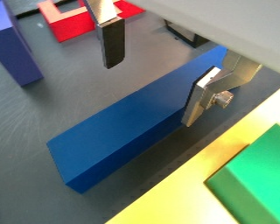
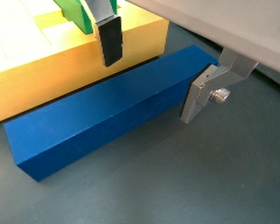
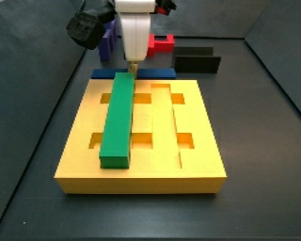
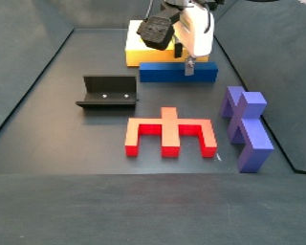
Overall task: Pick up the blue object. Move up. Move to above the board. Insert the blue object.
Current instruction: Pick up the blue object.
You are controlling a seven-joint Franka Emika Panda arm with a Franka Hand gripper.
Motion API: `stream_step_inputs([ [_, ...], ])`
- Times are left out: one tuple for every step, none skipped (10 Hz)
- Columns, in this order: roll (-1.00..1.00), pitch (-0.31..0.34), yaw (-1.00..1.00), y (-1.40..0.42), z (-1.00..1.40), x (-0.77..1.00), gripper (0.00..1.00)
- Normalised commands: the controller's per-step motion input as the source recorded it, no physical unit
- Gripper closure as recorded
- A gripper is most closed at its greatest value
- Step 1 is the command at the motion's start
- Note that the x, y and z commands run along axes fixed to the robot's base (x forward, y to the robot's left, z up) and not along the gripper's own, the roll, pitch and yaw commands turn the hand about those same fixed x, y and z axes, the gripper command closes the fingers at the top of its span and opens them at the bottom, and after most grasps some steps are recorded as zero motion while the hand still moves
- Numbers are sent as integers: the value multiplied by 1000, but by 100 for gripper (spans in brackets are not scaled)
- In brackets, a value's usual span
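Note:
The blue object [image 1: 119, 131] [image 2: 95, 122] is a long blue bar lying flat on the dark floor, a small gap away from the end of the yellow board [image 2: 49, 74] [image 3: 198, 132]. My gripper [image 1: 152, 94] [image 2: 150, 90] is open and straddles the bar near its middle. One dark-padded finger [image 1: 112, 44] hangs on one long side and the silver finger [image 1: 201, 96] on the other. In both side views the gripper [image 3: 132, 68] [image 4: 190, 67] reaches down onto the bar [image 3: 160, 72] [image 4: 163, 73]. A green bar [image 3: 119, 118] lies in a groove of the board.
A red comb-shaped piece [image 4: 171, 134] and a purple-violet notched block [image 4: 245, 127] lie on the floor away from the board. The fixture [image 4: 107, 92] stands to one side of them. Dark walls enclose the floor.

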Motion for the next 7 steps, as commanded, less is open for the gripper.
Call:
stream_step_inputs([
  [261, 111, -440, 0, -189, 57, 0],
  [186, 89, -400, 0, -240, 6, 0],
  [139, 70, -337, 0, -249, 0, 0],
  [94, 63, -257, 0, -177, 0, 0],
  [39, 60, -183, 0, -146, 31, 0],
  [0, 60, -120, 3, -146, 63, 0],
  [0, 69, -97, 11, -154, 97, 0],
])
